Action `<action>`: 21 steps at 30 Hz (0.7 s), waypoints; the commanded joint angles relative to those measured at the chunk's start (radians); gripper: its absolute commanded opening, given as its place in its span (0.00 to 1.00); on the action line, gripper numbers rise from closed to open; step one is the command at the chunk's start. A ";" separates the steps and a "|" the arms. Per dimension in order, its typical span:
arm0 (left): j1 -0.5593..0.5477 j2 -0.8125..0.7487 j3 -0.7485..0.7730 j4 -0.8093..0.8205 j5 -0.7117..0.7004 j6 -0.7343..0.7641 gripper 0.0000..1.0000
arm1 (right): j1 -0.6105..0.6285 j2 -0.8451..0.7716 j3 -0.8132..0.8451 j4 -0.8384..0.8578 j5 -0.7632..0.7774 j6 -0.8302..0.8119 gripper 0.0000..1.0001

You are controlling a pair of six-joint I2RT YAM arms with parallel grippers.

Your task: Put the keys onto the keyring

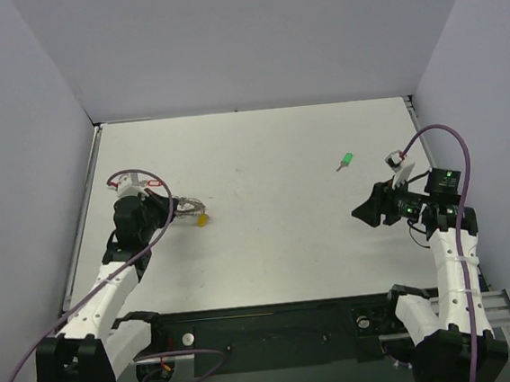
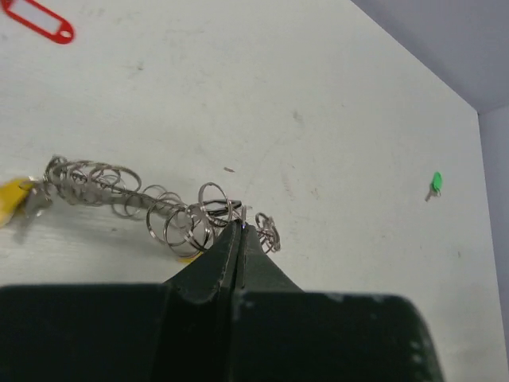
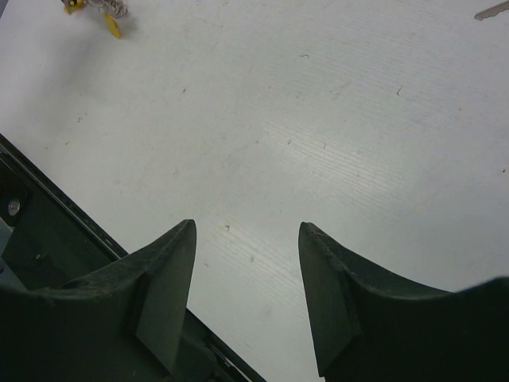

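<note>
Because the keyring (image 2: 187, 223) is held up over the table's (image 1: 276, 225) left side with the left gripper (image 2: 240, 227) fully closed on its edge, the right gripper (image 3: 246, 225) hovers half open and empty, free to fetch the 1 green key (image 1: 347, 159) near it.

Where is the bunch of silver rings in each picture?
Top view: the bunch of rings lies left of the middle, a bit below halfway down.
Left wrist view: it stretches across the lower middle, reaching almost to the left edge.
Right wrist view: tiny, in the top left corner.
Shared landmark: the yellow key head at the bunch shows in all three.
</note>
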 commanded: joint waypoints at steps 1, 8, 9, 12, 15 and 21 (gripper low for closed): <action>0.022 -0.150 -0.055 -0.079 -0.222 -0.039 0.00 | 0.009 0.008 0.019 -0.028 -0.015 -0.038 0.50; 0.037 -0.359 -0.158 -0.275 -0.398 -0.141 0.00 | 0.029 0.010 0.028 -0.048 -0.009 -0.061 0.50; 0.037 -0.376 -0.172 -0.288 -0.413 -0.161 0.00 | 0.032 0.010 0.028 -0.052 -0.008 -0.064 0.50; 0.039 -0.414 -0.190 -0.332 -0.407 -0.177 0.00 | 0.035 0.008 0.030 -0.053 -0.011 -0.065 0.50; 0.039 -0.417 -0.184 -0.384 -0.415 -0.212 0.13 | 0.035 0.005 0.031 -0.058 -0.006 -0.065 0.50; 0.039 -0.425 -0.089 -0.530 -0.367 -0.212 0.60 | 0.032 -0.006 0.028 -0.056 0.005 -0.067 0.50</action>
